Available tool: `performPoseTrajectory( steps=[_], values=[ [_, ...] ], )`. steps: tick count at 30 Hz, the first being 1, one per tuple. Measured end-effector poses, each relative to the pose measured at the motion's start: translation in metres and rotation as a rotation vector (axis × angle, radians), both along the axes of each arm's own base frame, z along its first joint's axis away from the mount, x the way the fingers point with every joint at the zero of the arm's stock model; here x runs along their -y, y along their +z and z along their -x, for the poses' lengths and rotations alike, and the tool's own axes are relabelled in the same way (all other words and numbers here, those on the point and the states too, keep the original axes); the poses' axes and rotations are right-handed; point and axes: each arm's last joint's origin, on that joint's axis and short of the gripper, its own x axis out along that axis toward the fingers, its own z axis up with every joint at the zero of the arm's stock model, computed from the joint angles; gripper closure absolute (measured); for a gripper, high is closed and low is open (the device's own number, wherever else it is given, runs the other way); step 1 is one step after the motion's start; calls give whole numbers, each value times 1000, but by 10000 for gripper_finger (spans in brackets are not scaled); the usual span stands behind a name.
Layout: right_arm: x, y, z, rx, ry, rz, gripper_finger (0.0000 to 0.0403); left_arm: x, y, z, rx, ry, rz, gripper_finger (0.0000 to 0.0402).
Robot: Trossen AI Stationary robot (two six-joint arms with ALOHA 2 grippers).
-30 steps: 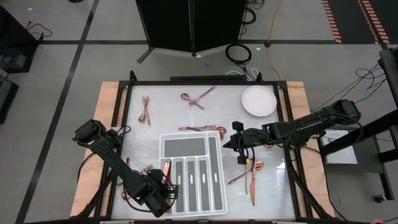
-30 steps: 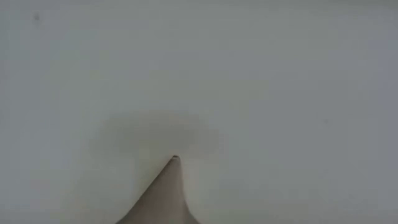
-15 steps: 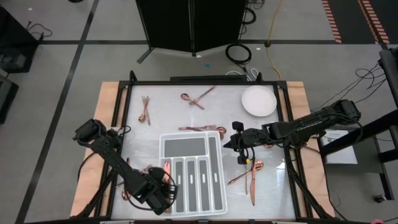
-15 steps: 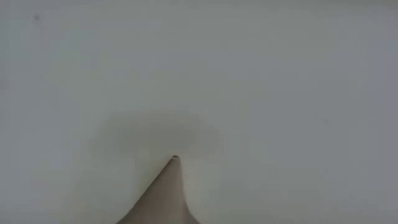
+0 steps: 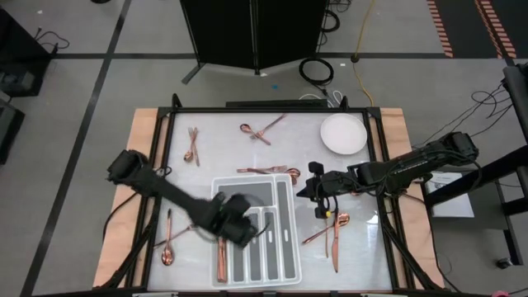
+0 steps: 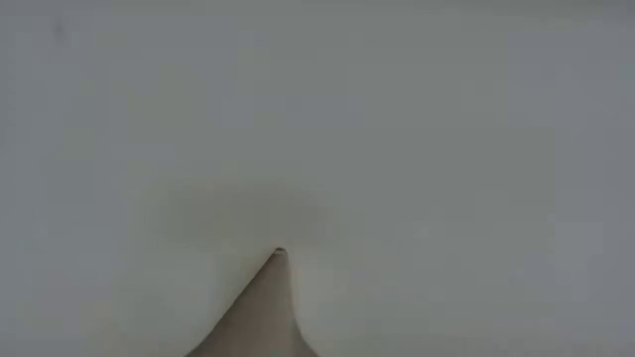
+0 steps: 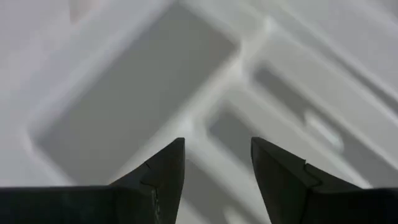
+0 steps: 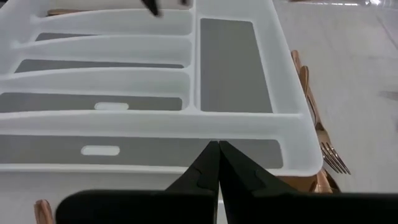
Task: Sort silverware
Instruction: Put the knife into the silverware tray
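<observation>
Copper spoons (image 5: pixel 167 244) lie near the tabletop's left edge. Left gripper (image 7: pixel 217 163), jaws apart and empty, hovers over the white divided plastic tray (image 5: pixel 285 268); copper pieces lie in its leftmost slot. Right gripper (image 8: pixel 217 149), pinched closed and empty, sits by the tray's right edge above copper cutlery (image 5: pixel 334 239).

silverware (image 5: pixel 336 241): shiny copper/rose-gold
tray (image 5: pixel 285 206): white walls, grey compartment floors
plate (image 5: pixel 342 134): plain white
surface (image 5: pixel 223 148): whitish top, light wood side edges
arms (image 5: pixel 396 169): dark/black
floor (image 5: pixel 82 49): grey with dark lines

Grey tiled floor (image 5: pixel 82 33) with dark seams, black cabinet (image 5: pixel 256 33), coiled black cable (image 5: pixel 316 70), yellow cord (image 5: pixel 360 49).
</observation>
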Motion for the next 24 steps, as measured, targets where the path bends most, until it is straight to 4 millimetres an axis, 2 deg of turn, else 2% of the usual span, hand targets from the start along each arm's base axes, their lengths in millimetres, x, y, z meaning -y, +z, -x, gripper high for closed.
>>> performPoseTrajectory(
  steps=[6, 10, 17, 20, 24],
  values=[
    [6, 1, 3, -85, -65, -30, 403, -52, 9, -46, 126, -268, -146, 217],
    [8, 6, 8, -214, -121, -51, 403, -77, 14, -60, 167, -381, -202, 217],
    [7, 3, 20, -385, -175, -76, 403, -98, 6, -52, 11, -419, -249, 217],
    [5, 1, 25, -453, -161, -137, 403, -99, 5, -40, 9, -428, -283, 217],
    [2, -1, 28, -519, -155, -264, 403, -100, 14, -11, 70, -417, -335, 217]
  ],
)
